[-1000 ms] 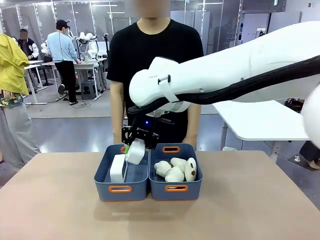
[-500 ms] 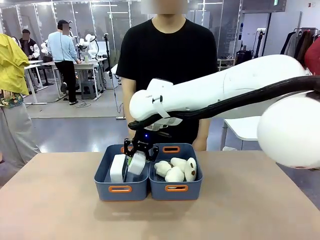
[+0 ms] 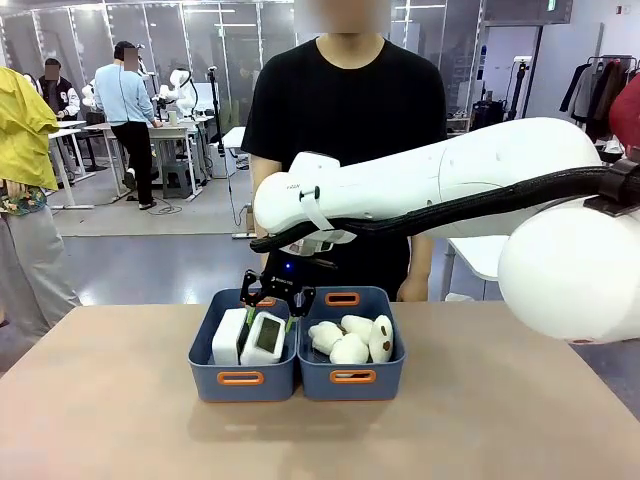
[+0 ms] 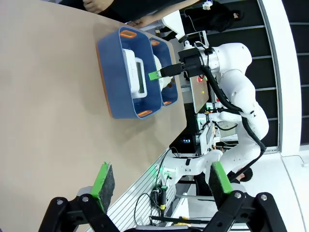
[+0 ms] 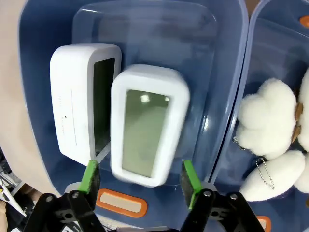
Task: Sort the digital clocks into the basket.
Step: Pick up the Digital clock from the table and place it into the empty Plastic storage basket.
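Operator: Report the state of the right gripper [image 3: 270, 297].

Technician: Its fingers [image 5: 90, 176] are spread apart and hold nothing. One second ago they were clamped on a digital clock above the left basket [image 3: 240, 378]; half a second ago the clock was lowered between the basket walls. The clock [image 5: 147, 124] has now been released and lies directly ahead of the fingers, screen facing them, with a clear gap on either side of its body.

Operator: Location of the other clock?

Technician: The second clock [image 5: 77, 101] stands on edge beside the released one, on the outer side of the same finger, touching or nearly touching it. Both are inside the left basket. The plush lumps [image 3: 352, 340] occupy the neighbouring basket [image 3: 353, 377], beyond the opposite finger.

Operator: Left gripper [image 4: 159, 181]?

Technician: Fingers apart, empty, well away from the baskets above the bare desk [image 4: 48, 96].

Operator: Consequence for the task?

Technician: In my judgement both clocks are sorted. What remains is a straight withdrawal of the right fingers upward without catching the released clock's edge.
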Motion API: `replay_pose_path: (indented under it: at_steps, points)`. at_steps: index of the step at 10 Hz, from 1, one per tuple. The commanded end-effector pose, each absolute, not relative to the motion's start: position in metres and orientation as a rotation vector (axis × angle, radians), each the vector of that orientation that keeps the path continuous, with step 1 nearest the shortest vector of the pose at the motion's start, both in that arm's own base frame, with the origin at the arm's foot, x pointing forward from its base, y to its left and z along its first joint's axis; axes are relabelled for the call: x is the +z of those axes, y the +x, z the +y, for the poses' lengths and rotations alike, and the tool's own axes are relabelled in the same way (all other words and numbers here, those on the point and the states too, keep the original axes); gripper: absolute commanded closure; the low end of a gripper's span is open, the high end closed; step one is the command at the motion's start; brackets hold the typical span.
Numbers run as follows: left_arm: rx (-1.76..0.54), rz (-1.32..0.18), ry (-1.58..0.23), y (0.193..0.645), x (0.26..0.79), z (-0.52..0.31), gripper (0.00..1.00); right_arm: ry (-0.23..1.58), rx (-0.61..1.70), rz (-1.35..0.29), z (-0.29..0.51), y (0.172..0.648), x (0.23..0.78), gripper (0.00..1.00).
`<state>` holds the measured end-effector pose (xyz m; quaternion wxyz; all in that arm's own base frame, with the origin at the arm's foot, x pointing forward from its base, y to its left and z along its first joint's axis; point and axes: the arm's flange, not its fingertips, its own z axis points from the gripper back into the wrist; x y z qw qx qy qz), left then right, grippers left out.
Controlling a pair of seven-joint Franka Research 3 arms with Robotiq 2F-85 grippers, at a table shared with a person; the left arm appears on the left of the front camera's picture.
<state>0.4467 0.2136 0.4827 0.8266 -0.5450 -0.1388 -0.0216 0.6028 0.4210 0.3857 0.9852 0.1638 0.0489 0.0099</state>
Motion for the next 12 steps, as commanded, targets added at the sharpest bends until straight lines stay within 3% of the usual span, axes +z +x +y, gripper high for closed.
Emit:
replay_pose_path:
  at_steps: [1, 3, 4, 12]
  points:
    - [-0.03, -0.298, -1.149, 0.449, 0.486, 0.212, 0.0, 0.299, -0.015, 0.08, 0.418, 0.601, 0.389, 0.0]
    - [-0.03, -0.298, -1.149, 0.449, 0.486, 0.212, 0.0, 0.259, 0.016, 0.021, 0.414, 0.587, 0.4, 0.0]
    - [-0.03, -0.298, -1.149, 0.449, 0.486, 0.212, 0.0, 0.323, 0.019, 0.089, 0.419, 0.604, 0.388, 0.0]
    - [-0.03, -0.298, -1.149, 0.449, 0.486, 0.212, 0.0, 0.323, 0.019, 0.089, 0.419, 0.604, 0.388, 0.0]
